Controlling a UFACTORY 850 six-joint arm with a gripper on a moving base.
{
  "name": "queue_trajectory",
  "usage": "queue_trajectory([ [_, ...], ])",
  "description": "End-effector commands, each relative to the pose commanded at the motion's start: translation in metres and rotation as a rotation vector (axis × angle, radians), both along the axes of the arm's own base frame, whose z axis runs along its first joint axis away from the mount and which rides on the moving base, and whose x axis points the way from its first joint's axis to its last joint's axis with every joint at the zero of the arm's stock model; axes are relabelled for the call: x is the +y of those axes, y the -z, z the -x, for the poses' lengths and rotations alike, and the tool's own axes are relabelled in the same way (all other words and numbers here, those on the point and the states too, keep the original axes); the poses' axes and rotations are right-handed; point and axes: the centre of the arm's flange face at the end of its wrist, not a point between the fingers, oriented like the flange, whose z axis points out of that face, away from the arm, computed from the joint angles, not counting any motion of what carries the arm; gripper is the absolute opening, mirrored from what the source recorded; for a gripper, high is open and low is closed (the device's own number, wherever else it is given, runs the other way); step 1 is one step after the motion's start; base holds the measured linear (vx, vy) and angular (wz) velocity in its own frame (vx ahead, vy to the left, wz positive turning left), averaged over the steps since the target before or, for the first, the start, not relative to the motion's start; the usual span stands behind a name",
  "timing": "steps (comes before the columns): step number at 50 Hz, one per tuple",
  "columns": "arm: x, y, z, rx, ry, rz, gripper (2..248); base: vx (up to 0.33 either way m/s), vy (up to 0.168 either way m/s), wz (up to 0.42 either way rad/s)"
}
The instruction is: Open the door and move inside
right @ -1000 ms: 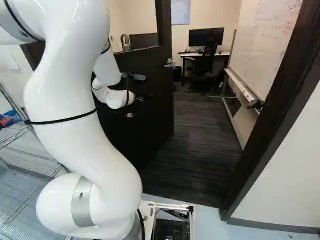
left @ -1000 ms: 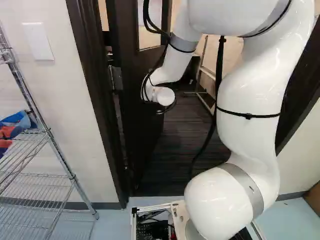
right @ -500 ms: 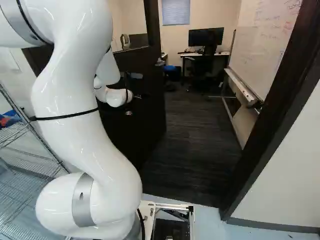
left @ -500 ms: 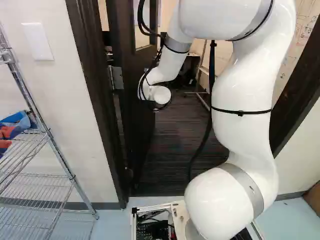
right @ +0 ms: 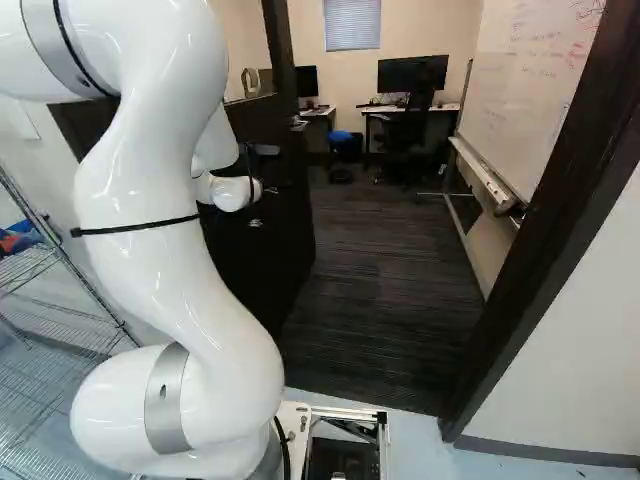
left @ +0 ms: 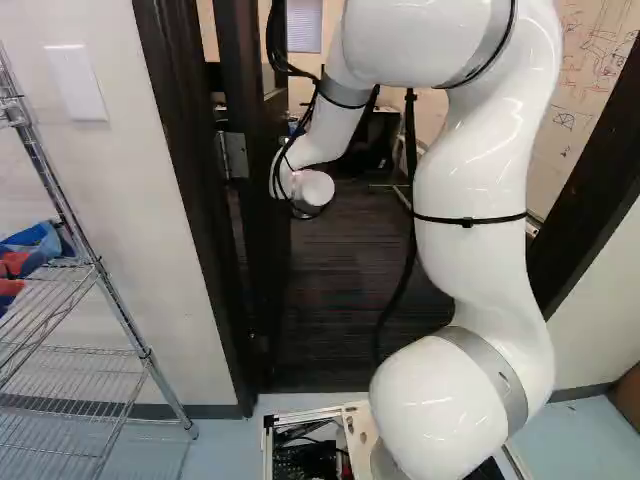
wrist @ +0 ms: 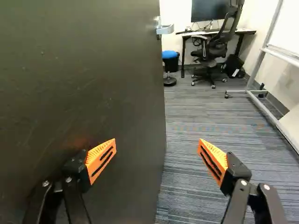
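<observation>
Door [right: 280, 240] and arm [right: 150, 255] further inward; carpet [right: 390, 290] open between door edge and right jamb [right: 545, 240]; pincer [right: 270, 188] spread wide, holding nothing.

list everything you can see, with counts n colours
door: one, dark, standing open into the room
door handle: one, silver, by the door's edge
door frame: one, dark brown, around the doorway
whiteboard: one, white, right side of room
desks: two, light tops, far wall
monitors: two, black, on desks
office chair: one, black, at desk
blind: one, pale, far wall
wire rack: one, chrome, left of doorway
wall plate: one, white, above rack
arm: one, white, reaching toward door
gripper: one, black, orange pads, open beside door
</observation>
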Motion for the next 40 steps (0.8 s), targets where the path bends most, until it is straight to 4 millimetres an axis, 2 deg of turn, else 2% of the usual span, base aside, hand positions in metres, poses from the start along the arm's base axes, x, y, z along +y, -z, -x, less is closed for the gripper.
queue_trajectory([
  [40, 0.035, 0.005, -0.034, -0.036, -0.104, 0.030, 247, 0.000, 0.000, 0.000],
])
